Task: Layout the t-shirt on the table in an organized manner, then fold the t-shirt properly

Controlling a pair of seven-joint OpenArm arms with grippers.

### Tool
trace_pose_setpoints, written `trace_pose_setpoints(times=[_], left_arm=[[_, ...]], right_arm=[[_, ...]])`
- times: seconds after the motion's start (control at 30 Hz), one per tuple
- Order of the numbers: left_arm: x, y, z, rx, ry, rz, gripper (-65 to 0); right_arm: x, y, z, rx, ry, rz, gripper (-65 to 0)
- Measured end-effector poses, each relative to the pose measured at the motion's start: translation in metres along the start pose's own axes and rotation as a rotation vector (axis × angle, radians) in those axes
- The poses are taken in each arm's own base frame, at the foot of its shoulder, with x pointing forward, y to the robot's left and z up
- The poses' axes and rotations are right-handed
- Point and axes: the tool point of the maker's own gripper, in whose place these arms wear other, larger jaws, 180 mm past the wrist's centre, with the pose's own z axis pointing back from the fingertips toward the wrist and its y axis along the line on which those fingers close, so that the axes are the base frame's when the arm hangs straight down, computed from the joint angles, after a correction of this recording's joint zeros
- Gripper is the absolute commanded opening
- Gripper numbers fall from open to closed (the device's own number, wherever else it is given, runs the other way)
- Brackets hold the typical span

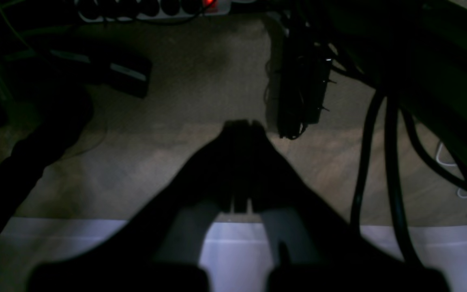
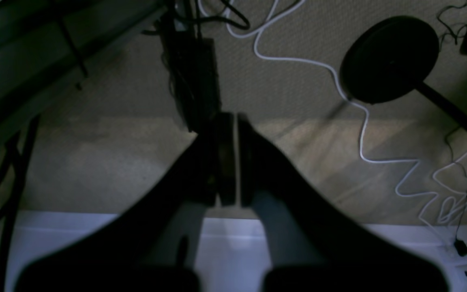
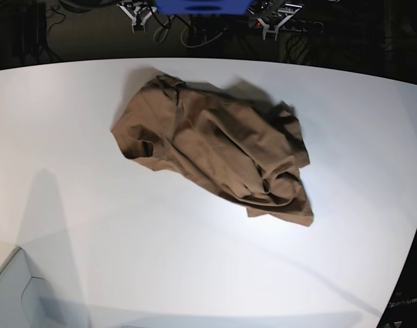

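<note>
Brown t-shirt (image 3: 215, 150) lies crumpled, seemingly unfolded, on white table (image 3: 195, 273).

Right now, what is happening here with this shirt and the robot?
Nothing is handled yet. The brown t-shirt lies crumpled on the white table, not laid out or folded. Neither arm reaches over it in the base view. Both wrist views look down past the table edge at the floor: the left gripper and the right gripper have their fingers shut and hold nothing.

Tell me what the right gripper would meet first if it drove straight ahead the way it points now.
Probably the carpeted floor; the shut right gripper points past the table edge, with a dark box close by. Depth unclear.
</note>
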Motion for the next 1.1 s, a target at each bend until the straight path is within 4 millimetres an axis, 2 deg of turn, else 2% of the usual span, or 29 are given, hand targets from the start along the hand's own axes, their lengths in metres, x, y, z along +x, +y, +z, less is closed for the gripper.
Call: trace_pose_setpoints(times=[0.27,0.6,0.8,0.97,1.1], left_arm=[[-0.001,0.011,0.000,0.017,0.001,0.000,-65.0],[-0.002,0.009,0.000,0.015,0.002,0.000,-65.0],[-0.002,0.009,0.000,0.015,0.002,0.000,-65.0],[-0.002,0.027,0.003,0.042,-0.057,-0.006,-65.0],[-0.010,0.048,0.019,0.068,-0.173,-0.031,-65.0]], right_arm=[[-0.006,0.000,0.000,0.000,0.005,-0.001,-65.0],[-0.009,0.000,0.001,-0.001,0.010,-0.002,-65.0],[-0.009,-0.009,0.001,-0.014,0.010,0.000,-65.0],[-0.019,-0.017,0.006,-0.027,-0.019,0.003,-65.0],[-0.038,-0.032,0.021,-0.050,-0.061,0.017,-65.0]])
